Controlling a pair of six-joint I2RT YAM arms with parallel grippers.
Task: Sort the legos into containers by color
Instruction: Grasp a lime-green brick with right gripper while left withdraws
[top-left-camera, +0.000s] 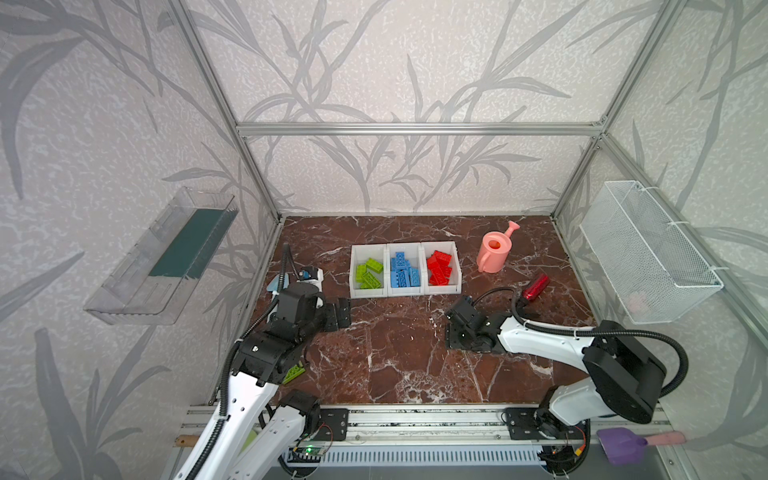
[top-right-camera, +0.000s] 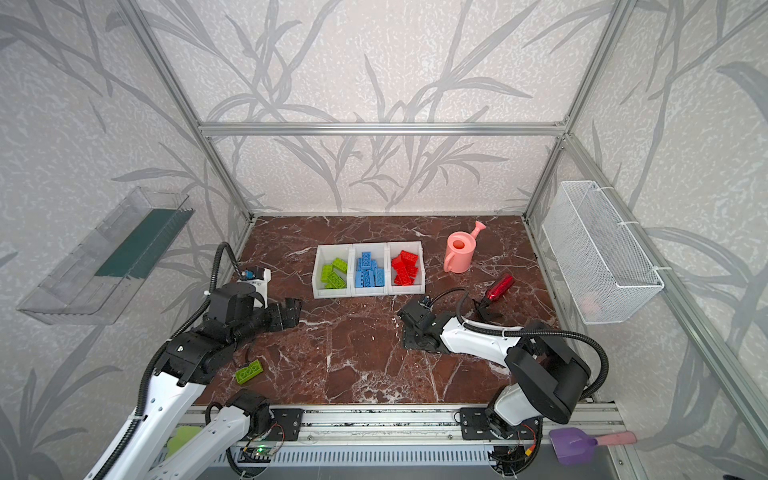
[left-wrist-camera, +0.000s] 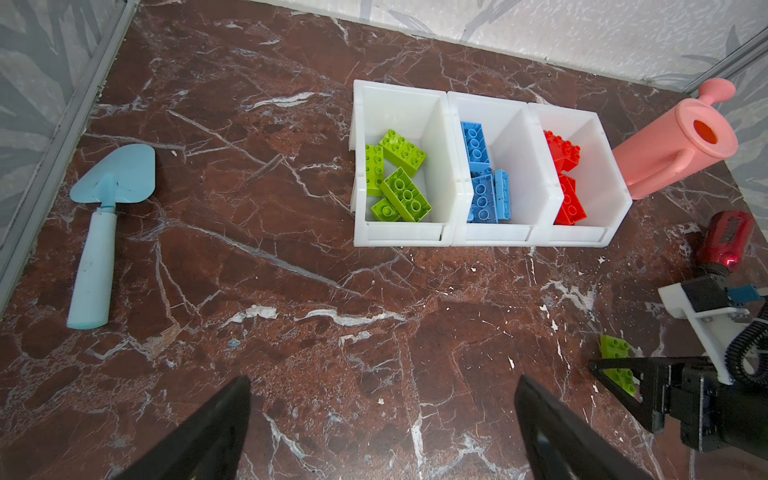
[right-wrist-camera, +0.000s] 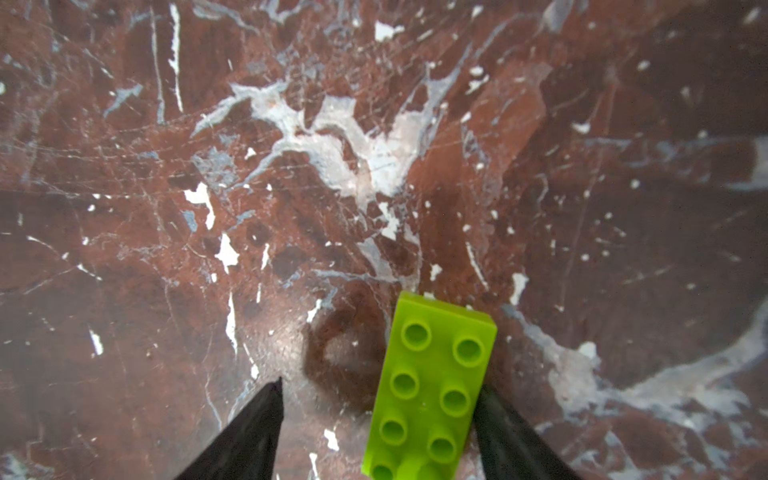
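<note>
Holds left claw (top-left-camera: 340, 313) raised and aimed toward the middle, jaws spread wide, elbow (top-left-camera: 266, 353) folded tight behind it. Stretches right arm (top-left-camera: 540, 338) in from the near right corner, wrist (top-left-camera: 478, 328) tipped steeply down, right claw (right-wrist-camera: 380, 384) pointed downward, jaws partway apart.

Both my top views look down from high over the near edge, sharing the red-brown marble table (top-left-camera: 395, 353) (top-right-camera: 353, 353). My left wrist camera slants down at the row of three white plastic bins (left-wrist-camera: 490, 232). My right wrist camera sits close above a lime green studded brick (right-wrist-camera: 432, 386), which the left one also catches.
</note>
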